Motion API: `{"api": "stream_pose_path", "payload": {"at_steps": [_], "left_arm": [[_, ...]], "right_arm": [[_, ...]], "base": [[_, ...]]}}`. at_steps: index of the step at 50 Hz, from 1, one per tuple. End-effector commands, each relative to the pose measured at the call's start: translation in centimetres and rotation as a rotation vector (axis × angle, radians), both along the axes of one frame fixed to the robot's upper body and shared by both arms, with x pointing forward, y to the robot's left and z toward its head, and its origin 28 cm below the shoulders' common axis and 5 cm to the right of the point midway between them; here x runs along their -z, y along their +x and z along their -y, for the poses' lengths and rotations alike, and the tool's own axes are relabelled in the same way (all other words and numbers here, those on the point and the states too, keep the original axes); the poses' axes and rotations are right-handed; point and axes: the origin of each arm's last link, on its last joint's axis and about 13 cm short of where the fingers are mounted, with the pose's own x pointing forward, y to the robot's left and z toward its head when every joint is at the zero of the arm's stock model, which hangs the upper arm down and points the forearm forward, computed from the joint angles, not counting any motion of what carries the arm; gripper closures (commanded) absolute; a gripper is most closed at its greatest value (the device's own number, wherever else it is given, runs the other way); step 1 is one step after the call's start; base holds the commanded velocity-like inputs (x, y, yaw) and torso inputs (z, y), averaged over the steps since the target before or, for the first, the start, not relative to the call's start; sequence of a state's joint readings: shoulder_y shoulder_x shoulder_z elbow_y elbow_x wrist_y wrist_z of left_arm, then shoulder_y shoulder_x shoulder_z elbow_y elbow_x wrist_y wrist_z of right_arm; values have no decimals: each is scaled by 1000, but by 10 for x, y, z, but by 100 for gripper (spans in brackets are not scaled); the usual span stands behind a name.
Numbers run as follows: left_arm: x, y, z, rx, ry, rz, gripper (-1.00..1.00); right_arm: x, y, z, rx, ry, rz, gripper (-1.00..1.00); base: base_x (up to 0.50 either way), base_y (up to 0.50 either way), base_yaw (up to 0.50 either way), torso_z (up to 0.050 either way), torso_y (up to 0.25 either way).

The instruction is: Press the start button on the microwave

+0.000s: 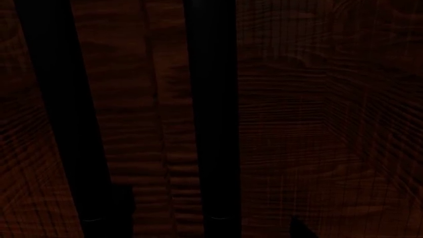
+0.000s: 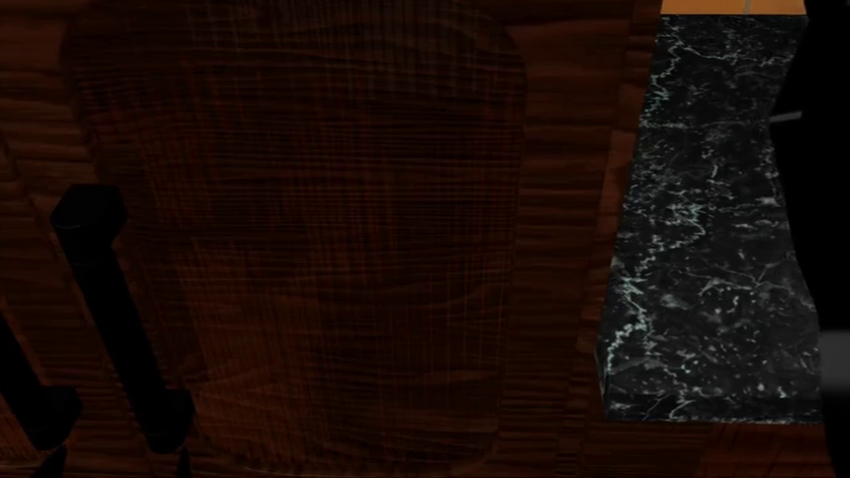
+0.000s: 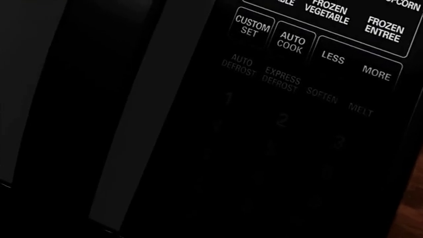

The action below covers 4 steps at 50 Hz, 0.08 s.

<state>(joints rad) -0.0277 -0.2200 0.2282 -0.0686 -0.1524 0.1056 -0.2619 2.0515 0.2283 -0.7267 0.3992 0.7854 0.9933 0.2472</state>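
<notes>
The microwave's black control panel (image 3: 317, 59) fills the right wrist view from very close. I read CUSTOM SET, AUTO COOK, LESS and MORE, with faint number keys 1, 2, 3 below. No start button shows. A paler vertical strip (image 3: 138, 124) runs beside the panel, with the dark door (image 3: 33, 99) beyond it. The right gripper's fingers do not stand out from the black, shadowed panel. The left wrist view faces a dark wooden cabinet front (image 1: 317, 124); only a dark sliver (image 1: 297, 230) shows at its edge, too little to read.
Two long black cabinet handles (image 1: 211, 114) cross the wood in the left wrist view. In the head view a wooden cabinet door (image 2: 318, 239) is close, with a black handle (image 2: 119, 319) at left. A black marble surface (image 2: 704, 249) lies at right.
</notes>
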Motion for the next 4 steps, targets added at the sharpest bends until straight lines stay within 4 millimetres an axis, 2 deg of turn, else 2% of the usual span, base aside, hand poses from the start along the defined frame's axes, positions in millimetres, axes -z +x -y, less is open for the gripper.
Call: {"api": "stream_pose_path", "payload": {"at_steps": [1,4], "left_arm": [[1,0,0,-2,0,-3,-100],[1,-1,0,-3,1,-5,-100]], "right_arm": [[12,31,8,56,59,-90,100],[13,33,11,67,72,-96,100]], "base": [[20,6,16,10,0],[21,7,16,3,0]]}}
